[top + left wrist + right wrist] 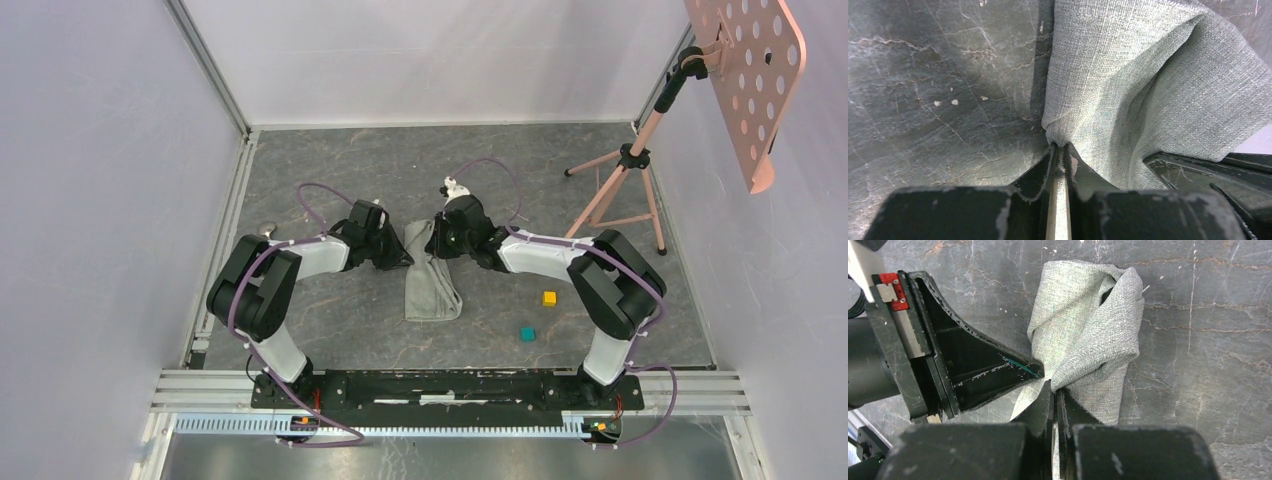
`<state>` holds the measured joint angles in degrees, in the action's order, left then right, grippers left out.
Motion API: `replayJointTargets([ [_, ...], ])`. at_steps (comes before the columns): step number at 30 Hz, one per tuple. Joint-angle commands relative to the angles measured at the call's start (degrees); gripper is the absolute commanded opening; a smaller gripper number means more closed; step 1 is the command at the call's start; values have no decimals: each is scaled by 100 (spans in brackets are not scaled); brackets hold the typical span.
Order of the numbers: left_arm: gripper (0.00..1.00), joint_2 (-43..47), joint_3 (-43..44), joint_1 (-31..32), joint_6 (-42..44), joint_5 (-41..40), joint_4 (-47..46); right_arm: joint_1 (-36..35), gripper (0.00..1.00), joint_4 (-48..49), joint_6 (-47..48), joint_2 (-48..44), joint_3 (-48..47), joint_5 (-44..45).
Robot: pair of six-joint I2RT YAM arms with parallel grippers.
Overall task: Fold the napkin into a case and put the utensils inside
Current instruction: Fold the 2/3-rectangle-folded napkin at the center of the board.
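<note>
Both left gripper (pixel 1060 148) and right gripper (pixel 1054 388) angle inward, elbows bent, at far end of napkin (pixel 432 288). Each pinches cloth.

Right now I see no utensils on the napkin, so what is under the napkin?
The napkin lies bunched on the table, pinched by the left end effector and right end effector. A spoon and two cubes show on the table around it; anything under its folds is covered.

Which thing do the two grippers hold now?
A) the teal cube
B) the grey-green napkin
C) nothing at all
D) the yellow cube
B: in the wrist views the left gripper and the right gripper are each shut on a fold of the napkin.
</note>
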<state>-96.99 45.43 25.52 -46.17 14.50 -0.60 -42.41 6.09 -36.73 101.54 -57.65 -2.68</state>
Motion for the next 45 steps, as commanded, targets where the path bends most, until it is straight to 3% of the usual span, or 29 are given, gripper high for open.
replayJointTargets([
  [1,14,-102,-143,56,29,53,-324,-200,0,-160,-357,193,-354,547],
  [12,11,45,-422,72,38,35,-485,-419,1,-107,-1332,820,-741,1000],
  [37,6,216,-560,67,416,52,-530,-467,0,230,-1944,1144,-681,1110],
  [40,8,366,-626,59,416,15,-398,-458,0,351,-1997,1082,-585,1115],
  [45,20,994,-702,59,346,-220,98,-398,0,347,-1986,1015,-467,1184],
])
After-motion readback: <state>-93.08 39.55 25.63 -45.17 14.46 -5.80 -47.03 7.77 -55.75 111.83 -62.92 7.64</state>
